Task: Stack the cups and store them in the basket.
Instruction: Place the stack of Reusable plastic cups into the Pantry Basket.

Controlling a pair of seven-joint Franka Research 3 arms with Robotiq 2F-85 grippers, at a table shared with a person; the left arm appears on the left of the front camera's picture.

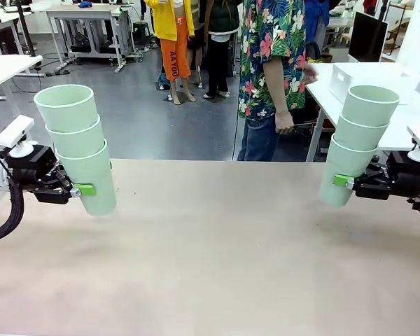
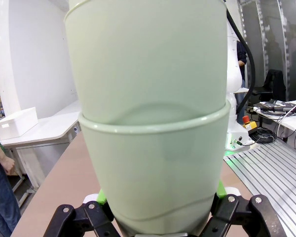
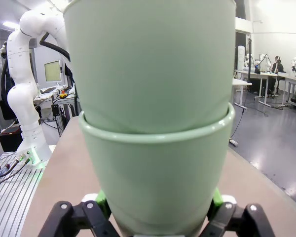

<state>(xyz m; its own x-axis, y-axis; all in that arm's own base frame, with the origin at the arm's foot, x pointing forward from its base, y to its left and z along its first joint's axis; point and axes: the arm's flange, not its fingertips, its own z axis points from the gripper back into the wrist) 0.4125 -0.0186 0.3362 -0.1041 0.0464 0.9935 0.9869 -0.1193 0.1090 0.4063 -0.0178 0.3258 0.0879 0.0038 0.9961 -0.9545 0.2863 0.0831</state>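
At the table's left edge my left gripper (image 1: 87, 190) is shut on the bottom cup of a stack of three pale green cups (image 1: 80, 150), held above the table and leaning slightly left. In the left wrist view that cup stack (image 2: 148, 123) rises between the green pads. At the right edge my right gripper (image 1: 339, 180) is shut on the bottom cup of a second stack of three cups (image 1: 357, 143), tilted to the right. In the right wrist view this stack (image 3: 153, 123) stands between the pads. The basket is out of view.
The brown tabletop (image 1: 217, 252) stretches bare between the arms. A person in a floral shirt (image 1: 273, 56) stands at the far side, one hand (image 1: 285, 122) hanging by the table edge. A white table (image 1: 406, 105) with a white box stands at back right.
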